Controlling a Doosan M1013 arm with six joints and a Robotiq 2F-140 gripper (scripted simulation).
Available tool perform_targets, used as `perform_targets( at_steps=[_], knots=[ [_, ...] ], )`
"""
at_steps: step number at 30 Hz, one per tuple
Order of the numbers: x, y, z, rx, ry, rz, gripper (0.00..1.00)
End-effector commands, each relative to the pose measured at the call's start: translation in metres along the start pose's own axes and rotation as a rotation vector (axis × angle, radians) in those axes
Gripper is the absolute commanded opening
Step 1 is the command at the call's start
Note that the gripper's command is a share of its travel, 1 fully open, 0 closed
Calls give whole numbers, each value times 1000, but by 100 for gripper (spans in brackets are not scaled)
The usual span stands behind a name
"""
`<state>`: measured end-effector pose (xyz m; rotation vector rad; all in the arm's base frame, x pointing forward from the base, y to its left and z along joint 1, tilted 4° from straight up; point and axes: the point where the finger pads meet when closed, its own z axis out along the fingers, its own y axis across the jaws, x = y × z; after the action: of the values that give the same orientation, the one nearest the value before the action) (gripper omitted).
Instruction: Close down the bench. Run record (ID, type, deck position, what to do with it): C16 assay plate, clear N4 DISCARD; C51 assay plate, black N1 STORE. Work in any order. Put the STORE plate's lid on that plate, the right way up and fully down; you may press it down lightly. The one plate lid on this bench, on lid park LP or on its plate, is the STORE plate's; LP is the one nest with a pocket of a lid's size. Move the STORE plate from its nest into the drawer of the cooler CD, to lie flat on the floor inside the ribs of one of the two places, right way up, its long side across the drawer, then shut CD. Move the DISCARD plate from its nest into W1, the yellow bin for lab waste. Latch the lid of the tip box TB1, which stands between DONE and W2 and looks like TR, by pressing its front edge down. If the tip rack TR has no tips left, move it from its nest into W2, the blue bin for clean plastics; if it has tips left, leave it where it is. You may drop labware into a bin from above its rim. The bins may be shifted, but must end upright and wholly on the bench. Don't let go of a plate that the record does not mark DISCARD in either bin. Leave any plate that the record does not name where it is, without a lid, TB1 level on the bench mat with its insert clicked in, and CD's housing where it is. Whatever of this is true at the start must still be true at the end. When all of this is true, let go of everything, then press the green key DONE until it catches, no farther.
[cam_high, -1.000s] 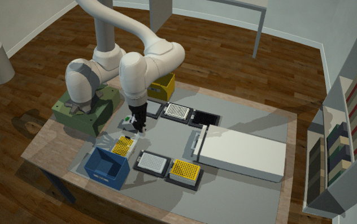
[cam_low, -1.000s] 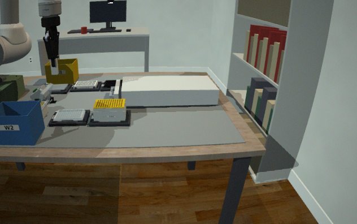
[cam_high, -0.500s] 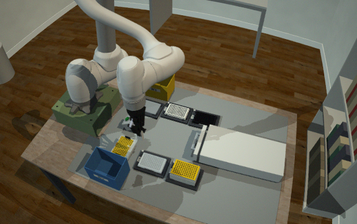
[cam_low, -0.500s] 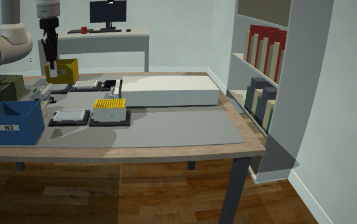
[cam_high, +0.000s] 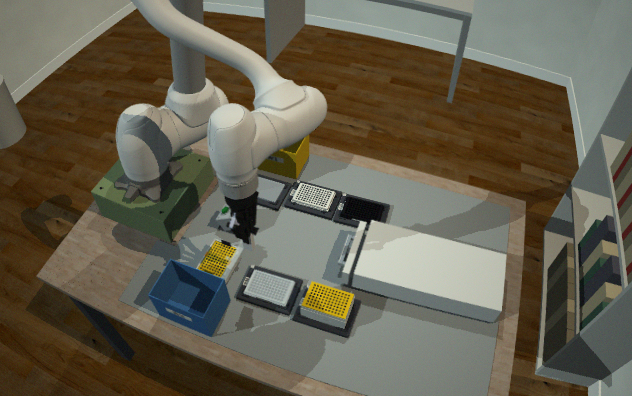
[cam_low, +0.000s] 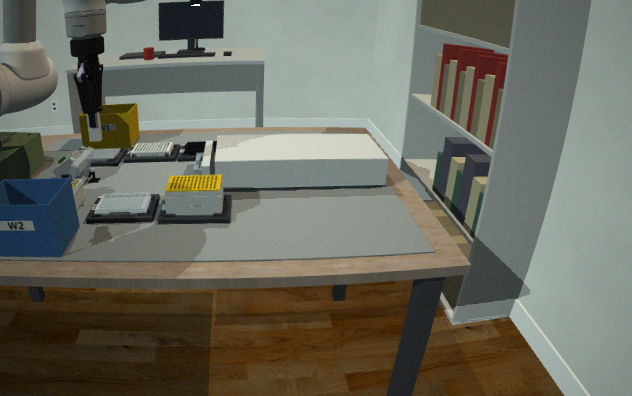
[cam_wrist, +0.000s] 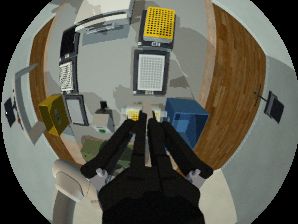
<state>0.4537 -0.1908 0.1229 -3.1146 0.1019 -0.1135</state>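
Note:
My gripper (cam_high: 246, 235) is shut and empty. It hangs fingers down, a little above the mat, between the green key DONE (cam_high: 223, 217) and the tip box TB1 (cam_high: 218, 258), whose yellow insert shows from above. In the wrist view the fingertips (cam_wrist: 147, 115) are pressed together. The black plate (cam_high: 363, 209) sits in a back nest beside a clear plate (cam_high: 313, 196). The lid (cam_high: 270, 190) lies on the lid park left of them. A second clear plate (cam_high: 270, 287) and the tip rack TR (cam_high: 328, 302) sit in the front nests. The cooler CD (cam_high: 425, 267) has its drawer shut.
The blue bin W2 (cam_high: 190, 295) stands at the front left, close to TB1. The yellow bin W1 (cam_high: 286, 157) stands at the back, partly behind my arm. My green base block (cam_high: 150, 197) is at the left. A bookshelf (cam_low: 470, 125) stands beside the bench.

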Motion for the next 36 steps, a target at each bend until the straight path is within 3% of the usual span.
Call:
perform_targets(
  at_steps=[1, 36],
  knots=[
    [0, 0, 5, 0, 0, 0, 0],
    [0, 0, 56, 0, 0, 0, 0]
  ],
)
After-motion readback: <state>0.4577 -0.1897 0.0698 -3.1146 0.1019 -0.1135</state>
